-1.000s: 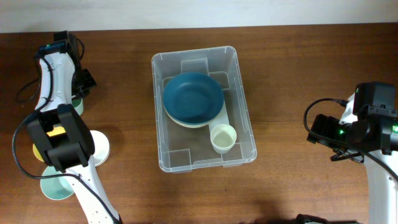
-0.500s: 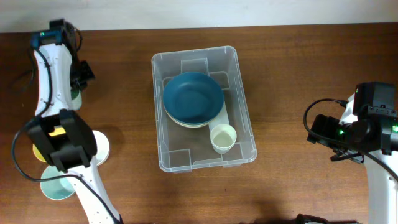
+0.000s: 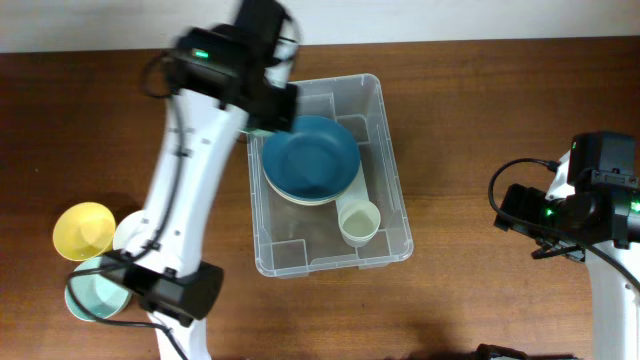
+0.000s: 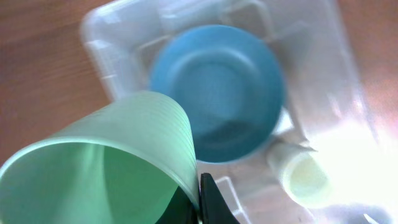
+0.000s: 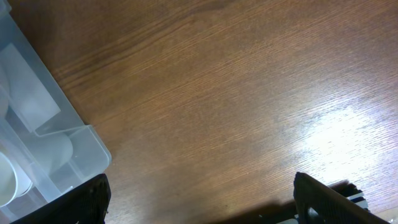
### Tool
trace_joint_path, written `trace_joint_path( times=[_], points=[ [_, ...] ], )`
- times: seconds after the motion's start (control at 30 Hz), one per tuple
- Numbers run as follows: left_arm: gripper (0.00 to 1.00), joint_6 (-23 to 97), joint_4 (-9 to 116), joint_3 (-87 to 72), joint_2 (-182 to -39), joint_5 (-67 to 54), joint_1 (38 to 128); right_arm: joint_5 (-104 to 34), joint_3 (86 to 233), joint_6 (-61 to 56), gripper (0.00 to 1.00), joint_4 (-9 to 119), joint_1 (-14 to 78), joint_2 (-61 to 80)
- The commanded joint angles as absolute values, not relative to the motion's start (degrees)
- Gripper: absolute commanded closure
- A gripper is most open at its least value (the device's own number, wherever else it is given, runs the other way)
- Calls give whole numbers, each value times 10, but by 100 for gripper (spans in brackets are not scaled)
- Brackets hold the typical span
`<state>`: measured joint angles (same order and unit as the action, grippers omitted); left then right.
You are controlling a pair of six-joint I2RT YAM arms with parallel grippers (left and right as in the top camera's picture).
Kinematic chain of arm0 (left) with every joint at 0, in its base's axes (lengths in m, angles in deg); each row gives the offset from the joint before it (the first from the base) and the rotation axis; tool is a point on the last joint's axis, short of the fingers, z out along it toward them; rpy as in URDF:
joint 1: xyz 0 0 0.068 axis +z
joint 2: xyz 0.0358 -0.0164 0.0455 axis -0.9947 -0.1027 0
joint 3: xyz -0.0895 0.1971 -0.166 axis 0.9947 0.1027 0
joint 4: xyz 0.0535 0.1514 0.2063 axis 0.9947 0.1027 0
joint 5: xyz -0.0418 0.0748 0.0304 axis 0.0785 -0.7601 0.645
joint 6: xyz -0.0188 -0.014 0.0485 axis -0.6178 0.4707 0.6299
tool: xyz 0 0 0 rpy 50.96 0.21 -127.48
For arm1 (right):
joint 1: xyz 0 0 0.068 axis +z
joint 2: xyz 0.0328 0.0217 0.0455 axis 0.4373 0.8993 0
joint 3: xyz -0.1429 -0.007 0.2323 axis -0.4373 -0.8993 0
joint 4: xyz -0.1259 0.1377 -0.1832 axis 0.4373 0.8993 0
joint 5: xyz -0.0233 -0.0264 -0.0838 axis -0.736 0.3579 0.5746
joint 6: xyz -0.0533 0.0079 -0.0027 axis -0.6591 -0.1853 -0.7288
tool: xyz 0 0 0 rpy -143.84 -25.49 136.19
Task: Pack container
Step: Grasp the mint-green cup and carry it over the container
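Left gripper [image 3: 268,114]: closed on a green cup [image 4: 106,168], held over the upper-left corner of the container [image 3: 396,205]. The container is placed at centre frame on the table [image 3: 480,120]; a blue bowl [image 3: 310,155] and a pale cup [image 3: 359,222] are seen inside. Right gripper [image 5: 200,182]: spread wide, right edge of the overhead.

**Tabletop** [image 3: 470,90], contents as found:

- Container [image 3: 310,255] stood at centre, long side running near to far.
- Stack of dishes [image 3: 310,158] lay in its far half.
- Small cup [image 3: 359,222] stood in its near-right corner, just beside the stack.
- Left pincer [image 4: 198,202] hung above the container's far-left corner, closed on a tilted held cup [image 4: 106,168].
- Three cups were grouped near-left, well apart from the container. Outer cup [image 3: 83,230] sat leftmost, middle cup [image 3: 128,230] just right of it, nearest cup [image 3: 90,295] before both.
- Right pincer [image 5: 205,208] was spread wide over the tabletop, right of the container.
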<state>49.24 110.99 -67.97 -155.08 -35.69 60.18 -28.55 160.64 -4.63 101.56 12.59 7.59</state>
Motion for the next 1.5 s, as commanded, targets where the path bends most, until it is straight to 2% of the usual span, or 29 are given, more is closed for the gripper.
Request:
trace_joint_path(
  times=[0.0, 0.27, 0.6, 0.9, 1.47],
  points=[
    [100, 518, 1108, -682, -1551, -353, 544, -276, 1605, -44, 10, 1016, 128, 75],
    [100, 518, 1112, -682, -1551, -353, 497, -276, 1605, -44, 10, 1015, 128, 75],
    [100, 518, 1115, -682, -1551, -352, 497, -265, 1605, -41, 10, 1013, 119, 75],
    [100, 531, 1115, -682, -1551, -331, 497, -290, 1605, -27, 10, 1014, 24, 75],
    [100, 531, 1115, -682, -1551, -331, 496, -292, 1605, -27, 10, 1016, 22, 75]
  ],
)
